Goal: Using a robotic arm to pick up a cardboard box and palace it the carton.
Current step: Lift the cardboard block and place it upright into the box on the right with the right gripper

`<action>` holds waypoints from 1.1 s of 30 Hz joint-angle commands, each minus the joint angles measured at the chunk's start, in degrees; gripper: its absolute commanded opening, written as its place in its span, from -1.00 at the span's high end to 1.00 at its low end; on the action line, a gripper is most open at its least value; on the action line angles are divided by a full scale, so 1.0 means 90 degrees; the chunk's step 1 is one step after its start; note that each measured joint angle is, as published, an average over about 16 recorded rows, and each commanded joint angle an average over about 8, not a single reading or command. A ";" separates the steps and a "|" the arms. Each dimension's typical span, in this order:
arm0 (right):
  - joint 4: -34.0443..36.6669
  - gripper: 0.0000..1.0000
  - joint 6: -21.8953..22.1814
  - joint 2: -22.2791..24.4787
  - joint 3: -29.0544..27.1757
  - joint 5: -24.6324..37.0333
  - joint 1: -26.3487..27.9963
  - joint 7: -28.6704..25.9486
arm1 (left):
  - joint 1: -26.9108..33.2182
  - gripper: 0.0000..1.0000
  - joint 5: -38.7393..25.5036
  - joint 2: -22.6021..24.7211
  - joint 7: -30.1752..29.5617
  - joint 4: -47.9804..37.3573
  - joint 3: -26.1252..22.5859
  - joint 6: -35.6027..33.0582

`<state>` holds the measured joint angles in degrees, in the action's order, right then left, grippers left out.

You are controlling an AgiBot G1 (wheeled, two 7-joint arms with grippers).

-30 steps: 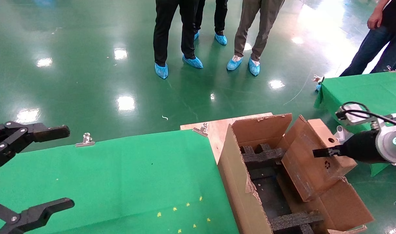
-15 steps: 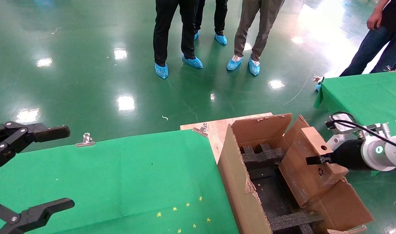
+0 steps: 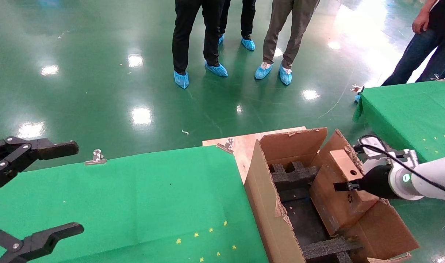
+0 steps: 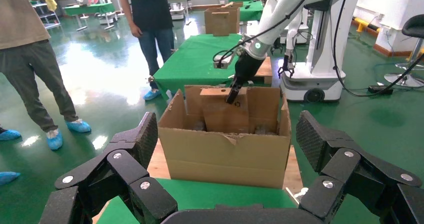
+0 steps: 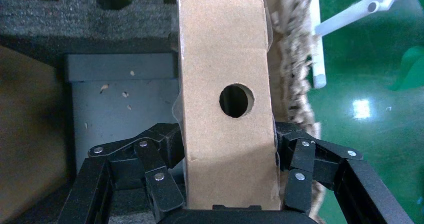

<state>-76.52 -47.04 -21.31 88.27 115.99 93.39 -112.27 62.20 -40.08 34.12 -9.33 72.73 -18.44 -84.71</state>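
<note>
While clamped across its broad faces by the right claw (image 5: pixel 227 194), the cardboard box (image 3: pixel 341 190) is judged light, stiff, tape-slick; left claw (image 3: pixel 32 190) parked, released.

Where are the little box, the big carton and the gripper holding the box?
box (image 3: pixel 341 197), head view, its broad brown side
carton (image 3: pixel 269 215), head view, its near long wall
right gripper (image 5: pixel 227 179), right wrist view, between the fingers clamping the box
</note>
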 commanded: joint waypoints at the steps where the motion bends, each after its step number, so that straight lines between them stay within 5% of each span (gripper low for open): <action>1: 0.0017 1.00 0.0058 -0.0050 0.0026 0.0041 -0.0072 -0.0087 | 0.0000 -1.00 0.0000 0.0000 0.0000 0.0000 0.0000 0.0000; 14: 0.0504 1.00 0.0545 -0.0400 0.0218 0.0126 -0.0583 -0.0199 | 0.0001 -1.00 0.0002 -0.0001 0.0001 0.0000 -0.0002 0.0001; 33: 0.1526 0.90 0.0911 -0.0916 0.0377 -0.0590 -0.1016 0.0614 | 0.0001 -1.00 0.0004 -0.0002 0.0003 0.0000 -0.0005 0.0002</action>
<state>-63.03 -38.96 -29.40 91.61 110.79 84.38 -106.85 62.21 -40.04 34.11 -9.31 72.72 -18.49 -84.69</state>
